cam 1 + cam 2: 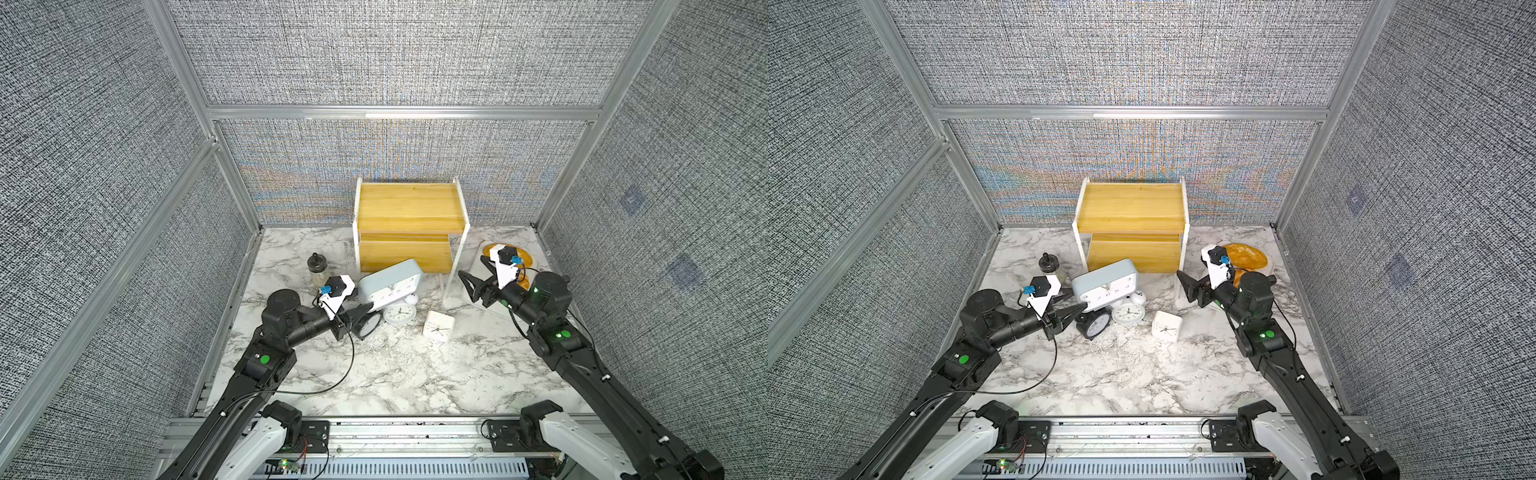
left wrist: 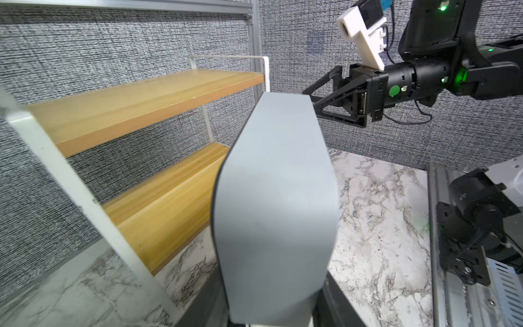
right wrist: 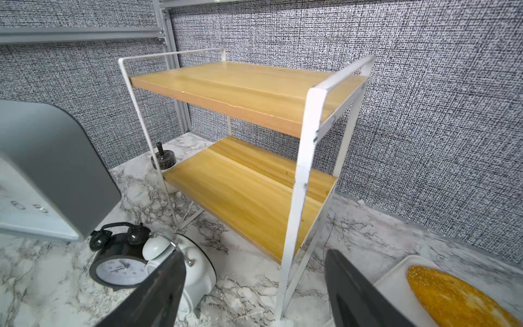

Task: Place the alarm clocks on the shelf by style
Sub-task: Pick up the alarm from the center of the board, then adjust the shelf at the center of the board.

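Note:
My left gripper [image 1: 1080,308] is shut on the grey-blue alarm clock [image 1: 390,282], gripping it by one end; in the left wrist view the clock's grey back [image 2: 277,198] fills the gap between the jaws. It hangs tilted just in front of the shelf [image 1: 411,208], both of whose yellow boards are bare. Below it on the marble lie the black twin-bell clock [image 1: 368,326] and the white twin-bell clock [image 1: 400,312], touching each other. The small white square clock [image 1: 438,326] sits apart to their right. My right gripper [image 3: 254,256] is open and holds nothing, by the shelf's right front leg.
A white tray [image 3: 396,274] with bread [image 1: 525,255] lies right of the shelf, under the right arm. A glass jar with a black lid [image 1: 318,266] stands left of the shelf. Textured walls close three sides; a metal rail runs along the table's front edge.

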`<action>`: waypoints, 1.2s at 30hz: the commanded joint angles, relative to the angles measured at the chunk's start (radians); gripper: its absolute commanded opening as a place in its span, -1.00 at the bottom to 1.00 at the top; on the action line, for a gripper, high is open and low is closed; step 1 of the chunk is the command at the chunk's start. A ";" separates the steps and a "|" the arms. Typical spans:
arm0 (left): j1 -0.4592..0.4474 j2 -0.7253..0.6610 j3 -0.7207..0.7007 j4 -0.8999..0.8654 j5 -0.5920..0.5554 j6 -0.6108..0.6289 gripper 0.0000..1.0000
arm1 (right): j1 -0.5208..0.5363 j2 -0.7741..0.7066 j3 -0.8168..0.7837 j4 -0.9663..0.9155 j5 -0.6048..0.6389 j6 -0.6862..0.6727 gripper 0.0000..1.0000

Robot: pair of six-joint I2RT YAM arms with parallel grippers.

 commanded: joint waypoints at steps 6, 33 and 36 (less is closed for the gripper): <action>0.000 -0.128 -0.029 0.003 -0.152 -0.075 -0.65 | -0.004 0.138 0.053 0.192 0.075 0.052 0.36; 0.000 -0.340 -0.081 -0.049 -0.567 -0.116 -0.66 | 0.017 0.391 0.153 0.296 0.256 0.032 -0.43; 0.000 -0.348 -0.081 -0.044 -0.611 -0.122 -0.66 | 0.016 0.391 0.156 0.288 0.281 0.030 -0.46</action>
